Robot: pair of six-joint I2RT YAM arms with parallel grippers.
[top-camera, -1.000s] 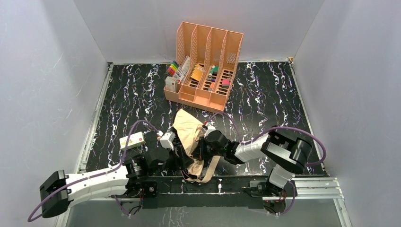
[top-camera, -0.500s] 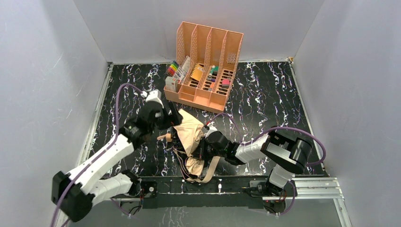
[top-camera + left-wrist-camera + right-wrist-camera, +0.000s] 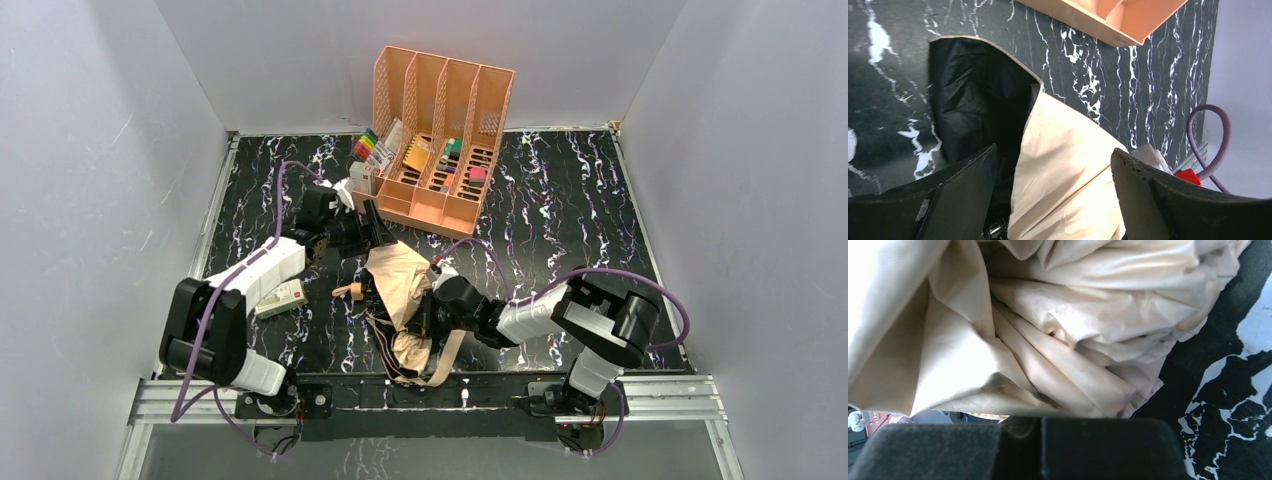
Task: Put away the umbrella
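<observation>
The umbrella (image 3: 398,282) lies half collapsed on the black marbled table near the front middle, tan face up, with its short cream handle (image 3: 347,290) sticking out to the left. My left gripper (image 3: 375,232) is open just past the umbrella's far edge. In the left wrist view, tan fabric (image 3: 1068,170) lies between the spread fingers (image 3: 963,195) and black fabric (image 3: 973,110) lies beyond them. My right gripper (image 3: 428,312) is shut on bunched tan fabric at the umbrella's middle. The right wrist view shows folded tan canopy (image 3: 1058,330) above the closed fingers (image 3: 1098,445).
A peach file organizer (image 3: 435,140) with stationery stands at the back centre, with coloured markers (image 3: 365,148) at its left. A small cream box (image 3: 280,298) lies left of the umbrella, beside my left arm. Purple cables loop near both arms. Grey walls enclose the table.
My left arm has swung from the front left up to the far left. Its gripper now sits at the umbrella's far edge. The right gripper and umbrella have stayed put.
</observation>
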